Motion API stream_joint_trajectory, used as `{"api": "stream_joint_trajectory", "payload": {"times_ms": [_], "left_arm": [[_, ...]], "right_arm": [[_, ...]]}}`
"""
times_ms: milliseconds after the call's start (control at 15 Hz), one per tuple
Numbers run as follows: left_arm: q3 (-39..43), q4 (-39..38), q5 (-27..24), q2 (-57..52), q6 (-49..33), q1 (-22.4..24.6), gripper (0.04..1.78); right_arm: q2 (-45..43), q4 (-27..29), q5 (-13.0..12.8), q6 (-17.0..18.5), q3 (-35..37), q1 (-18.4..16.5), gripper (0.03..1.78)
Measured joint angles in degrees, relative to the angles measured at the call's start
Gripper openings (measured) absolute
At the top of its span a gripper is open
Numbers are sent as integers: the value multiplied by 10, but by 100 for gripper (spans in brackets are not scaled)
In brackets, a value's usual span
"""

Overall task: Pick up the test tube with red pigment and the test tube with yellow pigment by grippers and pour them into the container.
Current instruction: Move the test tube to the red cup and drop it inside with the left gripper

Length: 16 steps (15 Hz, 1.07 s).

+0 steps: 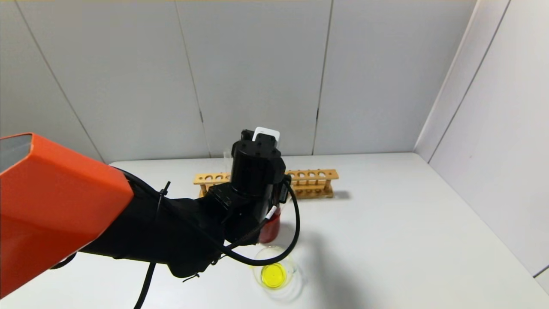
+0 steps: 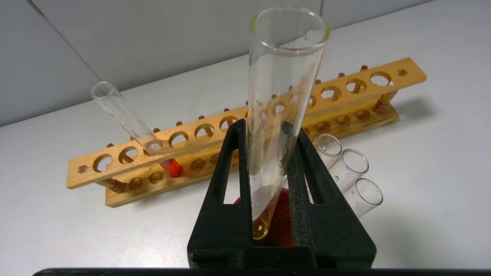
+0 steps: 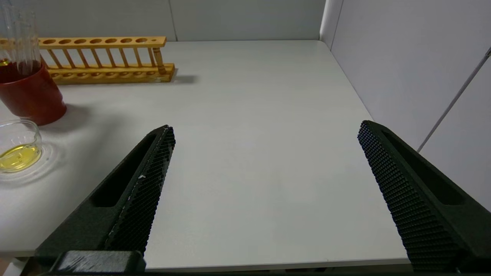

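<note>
Left tool (image 2: pixel 270 180) clamps the test tube with yellow pigment (image 2: pixel 282 96) low on its slick, fragile glass, upright above the worktop (image 1: pixel 407 240), the container (image 1: pixel 274 270) at its 6 o'clock; right tool (image 3: pixel 264 172) idles with fingers spread.

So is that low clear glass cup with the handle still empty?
No. The low clear glass cup already holds a shallow pool of yellow liquid on its bottom, visible in the head and right wrist views.
</note>
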Motion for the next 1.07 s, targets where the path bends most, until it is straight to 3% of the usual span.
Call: {"api": "stream_joint_trajectory", "payload": {"times_ms": [1067], "left_arm": [[53,-64,1,41,-18,0,34]], "right_arm": [[0,0,0,0,0,0,174]]}}
